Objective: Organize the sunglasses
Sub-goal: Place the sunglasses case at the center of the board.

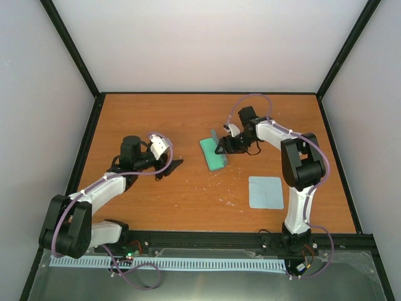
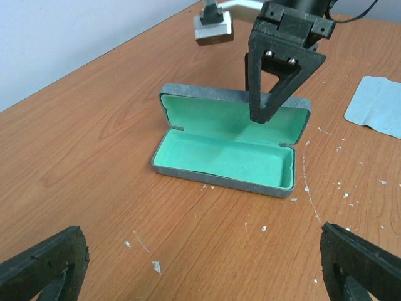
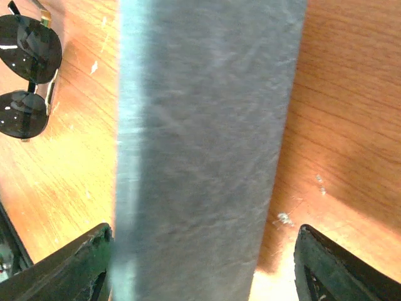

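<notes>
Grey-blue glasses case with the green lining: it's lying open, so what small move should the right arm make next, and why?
Probably the right gripper should close on the upright lid. Its jaws stand apart astride the lid, the oblong grey-blue case is open and empty, and the sunglasses lie on the wooden table beside it.

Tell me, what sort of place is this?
Most likely a robotics test booth in a lab: a wooden table boxed in by plain white panels on black framing, two robot arms bolted at its near edge, and a glasses case and cloth laid out.
</notes>
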{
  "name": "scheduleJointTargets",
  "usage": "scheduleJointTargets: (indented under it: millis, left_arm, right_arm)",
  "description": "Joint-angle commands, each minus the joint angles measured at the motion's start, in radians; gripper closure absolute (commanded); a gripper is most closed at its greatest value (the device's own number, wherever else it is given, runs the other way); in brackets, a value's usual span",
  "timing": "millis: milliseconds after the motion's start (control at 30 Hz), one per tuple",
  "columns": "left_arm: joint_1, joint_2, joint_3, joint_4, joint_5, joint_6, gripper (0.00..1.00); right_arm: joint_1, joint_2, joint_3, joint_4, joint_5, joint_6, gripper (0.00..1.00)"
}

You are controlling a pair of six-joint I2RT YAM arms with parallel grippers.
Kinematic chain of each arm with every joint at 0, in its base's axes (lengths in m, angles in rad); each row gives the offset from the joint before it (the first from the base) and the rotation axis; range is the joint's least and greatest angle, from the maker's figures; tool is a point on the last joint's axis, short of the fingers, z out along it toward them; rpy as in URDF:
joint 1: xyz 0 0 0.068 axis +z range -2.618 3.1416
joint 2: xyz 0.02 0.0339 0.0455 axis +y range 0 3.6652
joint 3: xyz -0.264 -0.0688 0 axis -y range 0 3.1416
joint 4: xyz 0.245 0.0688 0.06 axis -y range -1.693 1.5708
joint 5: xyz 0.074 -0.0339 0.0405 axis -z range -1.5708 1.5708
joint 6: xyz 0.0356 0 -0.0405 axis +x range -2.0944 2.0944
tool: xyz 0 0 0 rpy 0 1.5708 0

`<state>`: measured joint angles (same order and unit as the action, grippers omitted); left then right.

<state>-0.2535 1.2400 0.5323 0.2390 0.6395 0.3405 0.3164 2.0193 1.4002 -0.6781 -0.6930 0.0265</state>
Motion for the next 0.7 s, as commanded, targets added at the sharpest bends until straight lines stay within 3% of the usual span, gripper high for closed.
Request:
scheduleJointTargets:
  millis: [0, 333, 667]
  left_arm:
    - [0.005, -0.022, -0.007, 0.026, 0.018, 0.011, 0.01]
    - [0.005, -0.04, -0.024, 0.026, 0.012, 0.023, 0.0]
    - [0.005, -0.049, -0.033, 0.023, 0.015, 0.018, 0.01]
  right_arm:
    - [0.069, -0.086, 0.021, -0.042, 0.159, 0.019, 0.24]
    - [0.227, -0.081, 0.041, -0.113, 0.46, 0.086, 0.25]
    - [0.256, -0.1, 0.028, -0.147, 0.677, 0.161, 0.34]
